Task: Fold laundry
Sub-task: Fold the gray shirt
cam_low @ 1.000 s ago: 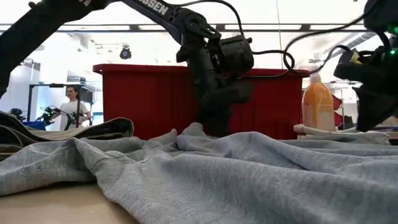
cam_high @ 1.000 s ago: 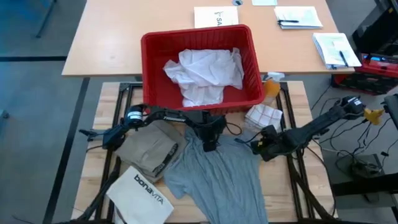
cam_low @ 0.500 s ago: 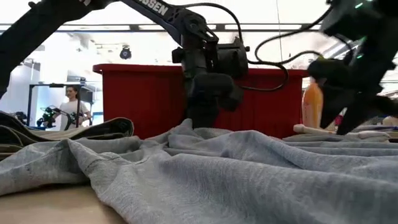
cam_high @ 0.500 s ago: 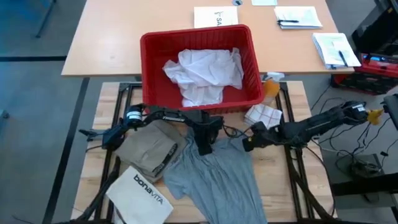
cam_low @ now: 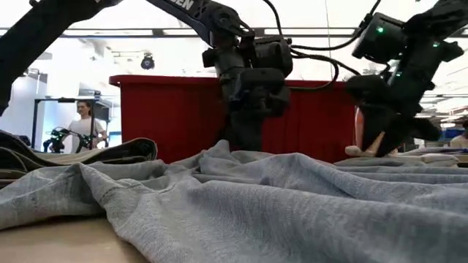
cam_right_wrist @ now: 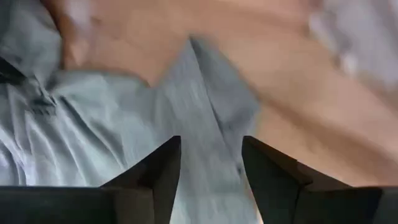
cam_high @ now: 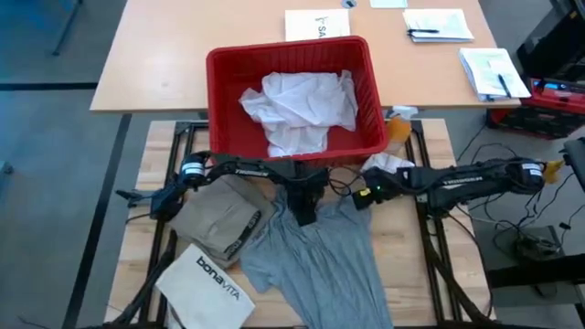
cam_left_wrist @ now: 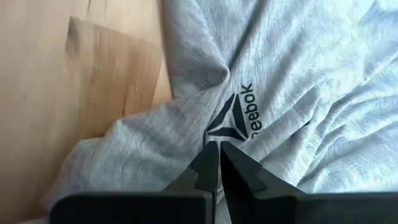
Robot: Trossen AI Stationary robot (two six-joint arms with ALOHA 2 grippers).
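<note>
Laundry is spread over the counter (cam_high: 146, 228), and the grey T-shirt (cam_high: 320, 256) lies at its middle. The left gripper (cam_left_wrist: 214, 155) is pressed down at the shirt's collar end, its 2 fingers brought together so that only a sliver of gap shows; a pinch of cloth beside the printed logo (cam_left_wrist: 233, 118) appears to be held, though the grip itself is hidden under the tips. The right gripper (cam_right_wrist: 210, 155) hangs above the shirt's far corner near the basket, its fingers spread wide and nothing between them.

The shirt is judged light, limp and easily bunched: it is already rumpled into ridges in the low view, and a pull at 1 point will likely drag the whole body along. A hold at the shoulder seam or sleeve edge, 1 for each gripper, is thought best for drawing it flat.

A khaki-tan garment (cam_high: 215, 219) lies just beside the shirt on the left arm's side, touching its sleeve, with a white bag (cam_high: 206, 279) below it. A red basket (cam_high: 219, 110) holding a white shirt (cam_high: 302, 105) stands close behind both grippers and limits reach that way. A folded white cloth (cam_high: 384, 164) and an orange bottle (cam_high: 399, 126) sit near the right arm.
</note>
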